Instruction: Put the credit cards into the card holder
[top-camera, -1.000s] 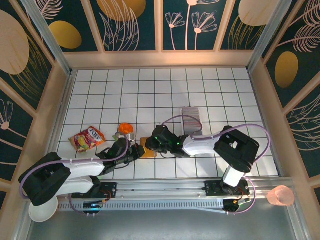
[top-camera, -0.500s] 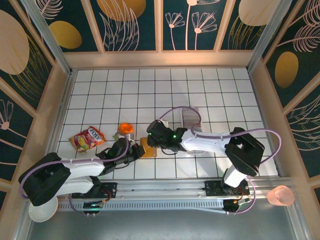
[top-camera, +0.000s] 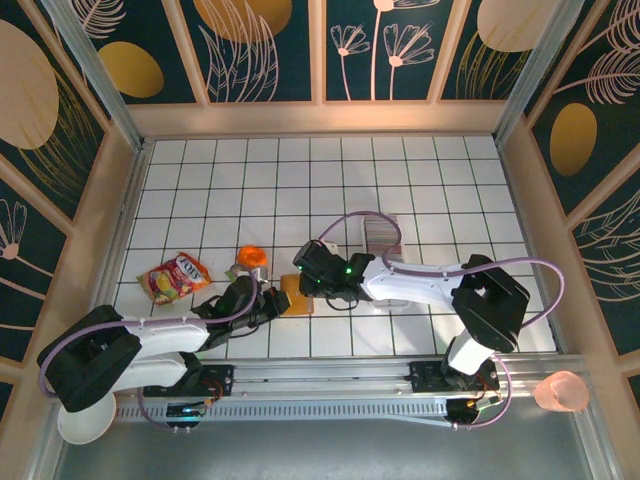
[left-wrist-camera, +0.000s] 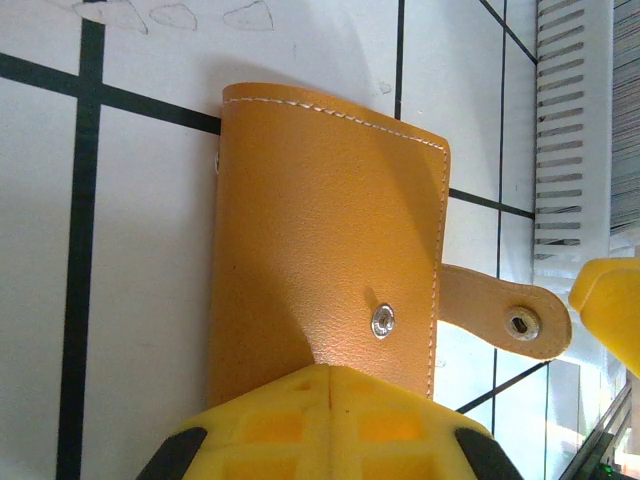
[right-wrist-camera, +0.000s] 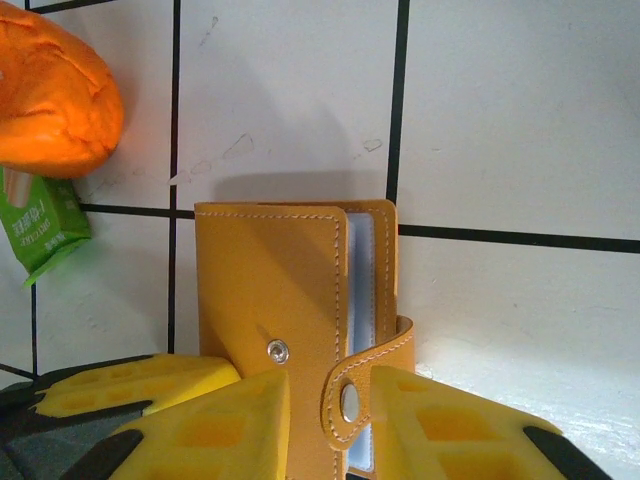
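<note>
Bright, even overhead light; soft shadow around the card holder (right-wrist-camera: 265, 290); sharp close-ups.

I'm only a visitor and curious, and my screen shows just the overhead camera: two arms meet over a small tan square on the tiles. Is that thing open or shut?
Observer: Ajar. The right wrist camera shows a small tan leather folding card holder whose cover leaves a pale blue-grey sleeve showing inside.
Visitor: What is the right claw doing?
Observer: The right claw has the unfastened clasp tab between its fingers; whether it pinches it, I cannot tell.
Visitor: And the left one?
Observer: In the left wrist camera the left claw, fingers together, sits over the holder's near end.
</note>
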